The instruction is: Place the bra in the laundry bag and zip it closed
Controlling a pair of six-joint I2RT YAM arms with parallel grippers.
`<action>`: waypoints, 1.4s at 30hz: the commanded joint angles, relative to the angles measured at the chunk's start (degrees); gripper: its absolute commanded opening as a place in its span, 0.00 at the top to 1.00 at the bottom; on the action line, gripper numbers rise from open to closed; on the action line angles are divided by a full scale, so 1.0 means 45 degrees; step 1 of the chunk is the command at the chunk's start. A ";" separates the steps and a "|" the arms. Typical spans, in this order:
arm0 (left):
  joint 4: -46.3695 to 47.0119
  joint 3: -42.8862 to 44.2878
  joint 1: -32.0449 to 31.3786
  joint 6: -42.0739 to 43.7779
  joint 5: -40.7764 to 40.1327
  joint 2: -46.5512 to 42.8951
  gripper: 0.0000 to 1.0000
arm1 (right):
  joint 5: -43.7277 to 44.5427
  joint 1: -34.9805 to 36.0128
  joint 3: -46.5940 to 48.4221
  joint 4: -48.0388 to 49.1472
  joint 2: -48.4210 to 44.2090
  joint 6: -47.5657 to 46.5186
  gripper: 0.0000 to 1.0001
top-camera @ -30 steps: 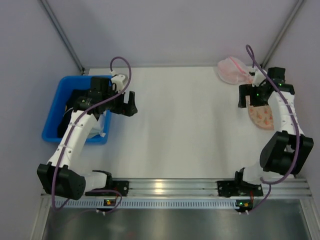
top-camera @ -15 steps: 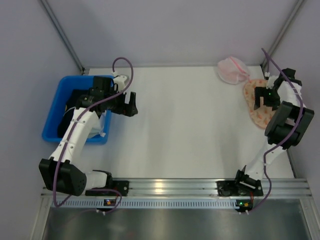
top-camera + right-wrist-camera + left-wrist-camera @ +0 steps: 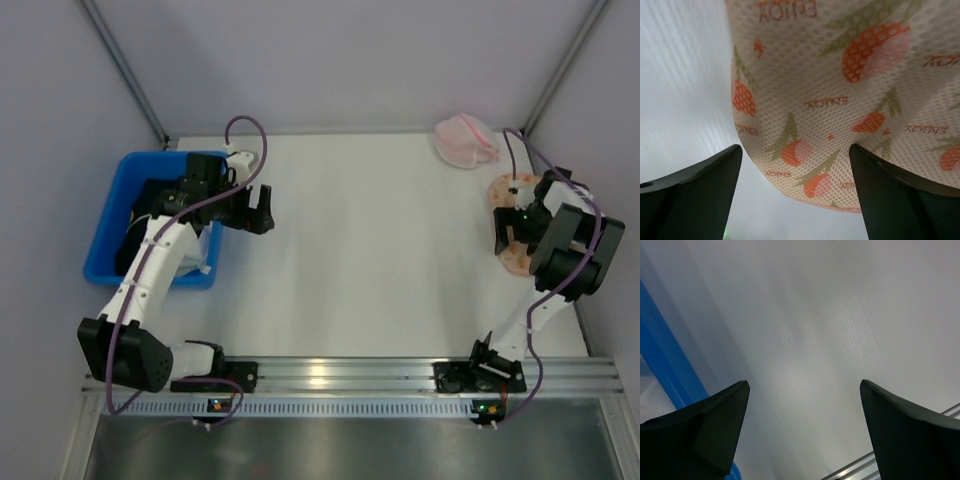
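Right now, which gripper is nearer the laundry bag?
Right. The right gripper hangs open just over the laundry bag; the left gripper, also open, is far across the table beside the blue bin.

Pale lilac walls (image 3: 340,60) enclose the white table (image 3: 380,260) behind and at both sides, a ribbed metal rail (image 3: 340,372) along its near edge.

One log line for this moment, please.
left gripper: open, empty, beside blue bin | right gripper: open, above laundry bag | stage: nothing gripped
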 commanded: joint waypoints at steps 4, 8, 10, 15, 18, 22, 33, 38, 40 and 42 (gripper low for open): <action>0.0138 0.0517 0.0078 0.0001 0.0237 0.0109 0.02 | -0.1574 0.0197 -0.2055 -0.1299 -0.1720 -0.1016 0.15; 0.0138 0.0556 0.0078 -0.0057 0.0296 0.0187 0.02 | -0.1811 0.1521 -0.3693 -0.1203 -0.2423 -0.1349 0.17; 0.0138 0.0556 0.0078 -0.0057 0.0276 0.0148 0.02 | -0.1850 0.2226 -0.4125 -0.0950 -0.2736 -0.1330 0.18; 0.0099 0.0498 0.0078 0.0040 0.0082 -0.0008 0.02 | -0.1675 0.5096 -0.4480 -0.0304 -0.2679 -0.0901 0.19; 0.0080 0.0459 0.0078 0.0040 0.0003 -0.0087 0.02 | -0.1577 0.6676 -0.4031 0.0105 -0.2096 -0.0724 0.20; -0.0037 0.0400 0.0078 0.0079 -0.0133 -0.0204 0.02 | -0.1031 0.8243 -0.3290 0.0672 -0.1079 -0.0724 0.21; -0.0252 0.0361 0.0078 0.0236 -0.0388 -0.0419 0.02 | -0.2025 1.0296 -0.1589 0.1122 -0.2245 -0.0024 0.23; -0.0233 0.0497 0.0078 0.0099 -0.0153 -0.0301 0.02 | -0.3470 0.9323 -0.1296 0.1064 -0.4801 0.1363 0.23; -0.0214 0.0595 0.0078 0.0060 -0.0056 -0.0243 0.02 | -0.3647 0.8834 -0.1547 0.1122 -0.5351 0.2319 0.25; -0.0213 0.0750 0.0078 0.0021 0.0042 -0.0185 0.02 | -0.3783 0.7955 -0.1899 0.1200 -0.5899 0.3409 0.28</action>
